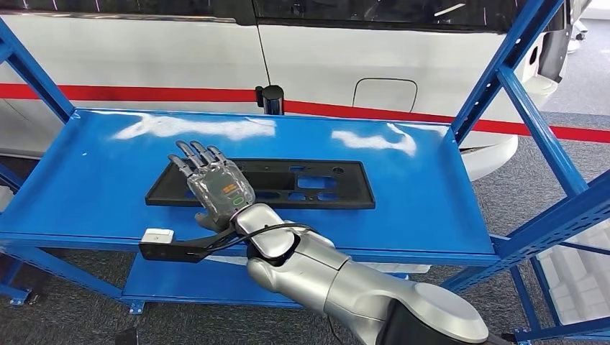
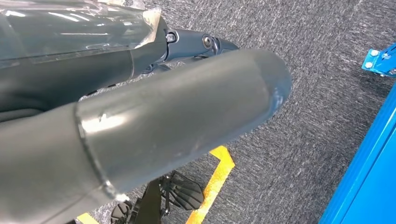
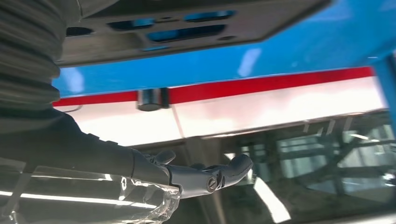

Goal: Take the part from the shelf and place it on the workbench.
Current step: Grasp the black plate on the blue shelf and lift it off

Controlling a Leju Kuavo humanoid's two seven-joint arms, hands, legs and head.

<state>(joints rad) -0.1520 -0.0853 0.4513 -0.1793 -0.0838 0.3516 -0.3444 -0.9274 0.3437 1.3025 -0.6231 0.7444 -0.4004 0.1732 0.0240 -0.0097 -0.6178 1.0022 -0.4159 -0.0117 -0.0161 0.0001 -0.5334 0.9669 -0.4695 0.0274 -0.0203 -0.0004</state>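
From the head view I see my right robot hand (image 1: pixel 216 188) reached out over the blue shelf (image 1: pixel 431 201), palm down, sitting above the left end of the part (image 1: pixel 309 185). The part is a flat black panel with several cut-outs, lying flat on the shelf's upper deck, roughly centred and running lengthwise across it. The fingers (image 1: pixel 193 154) are stretched forward and only slightly apart, not curled around anything; they lie over the panel's left portion, but I cannot tell whether they actually press on it or hang just above. In the right wrist view the fingers (image 3: pixel 224 170) are extended and hold nothing, with a white vehicle and its dark window beyond them. The left robot hand (image 2: pixel 154 116) fills much of its wrist view, a thick grey thumb and darker fingers over grey carpet (image 2: pixel 317 56) and a yellow floor line (image 2: pixel 217 179), with a blue shelf leg (image 2: pixel 369 177) alongside; nothing is in it, though I cannot tell how far its fingers are apart. Behind the shelf stands a white vehicle (image 1: pixel 324 57) with a red stripe (image 1: pixel 144 93).
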